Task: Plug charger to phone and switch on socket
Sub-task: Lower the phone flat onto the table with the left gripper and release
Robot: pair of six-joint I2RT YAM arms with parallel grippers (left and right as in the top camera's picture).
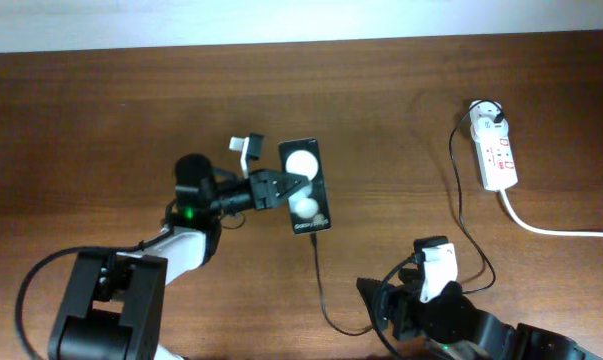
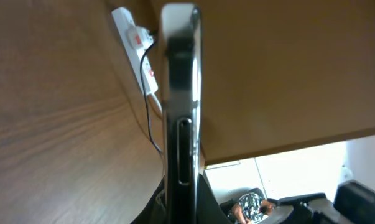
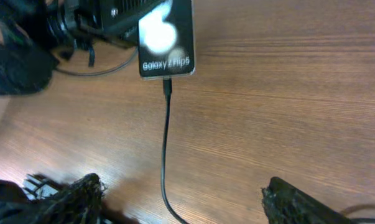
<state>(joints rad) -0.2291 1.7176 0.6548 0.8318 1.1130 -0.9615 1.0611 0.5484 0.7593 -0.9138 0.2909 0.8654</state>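
The black phone (image 1: 304, 186) with two white round patches is held up above mid-table; my left gripper (image 1: 281, 188) is shut on its left edge. In the left wrist view the phone's edge (image 2: 181, 106) stands between the fingers. The thin black charger cable (image 1: 321, 285) runs from the phone's near end; its connector tip (image 3: 167, 86) sits in the phone's (image 3: 167, 37) port. My right gripper (image 3: 181, 199) is open and empty, a finger on each side of the cable, well short of the phone. The white socket strip (image 1: 494, 150) lies far right, also visible in the left wrist view (image 2: 137, 53).
The socket's thick white cord (image 1: 556, 228) trails off to the right edge. The black cable loops from the socket's plug down the right side of the table. A white clip-like part (image 1: 247, 148) sits on the left wrist beside the phone.
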